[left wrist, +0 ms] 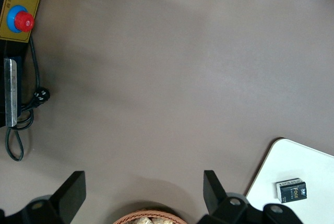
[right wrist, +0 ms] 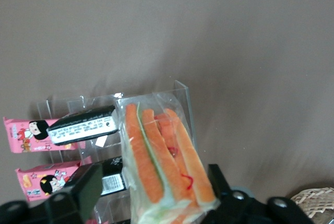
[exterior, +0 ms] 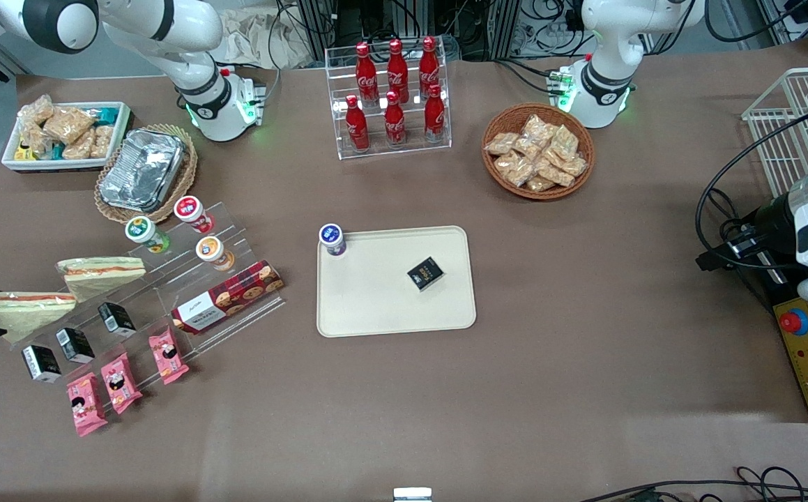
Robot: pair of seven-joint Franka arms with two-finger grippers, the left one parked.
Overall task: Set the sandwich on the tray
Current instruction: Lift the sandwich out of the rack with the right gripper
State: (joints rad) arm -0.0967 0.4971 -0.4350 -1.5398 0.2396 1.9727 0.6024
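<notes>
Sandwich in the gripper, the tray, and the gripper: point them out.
sandwich (exterior: 24, 307), front view, wrapped top face.
tray (exterior: 369, 300), front view, bare middle.
gripper (right wrist: 156, 192), right wrist view, between its fingertips, around the sandwich.

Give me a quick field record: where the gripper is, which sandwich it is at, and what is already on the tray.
gripper: right arm's gripper at the working arm's end of the table, fingers either side of a sandwich
sandwich: clear-wrapped triangular wedge on the clear acrylic stepped display, not yet on the tray
second wedge: near-identical sandwich beside it, untouched
tray: cream-beige rectangular plastic tray at table centre
on tray: small black box; blue-lidded cup at one corner
</notes>
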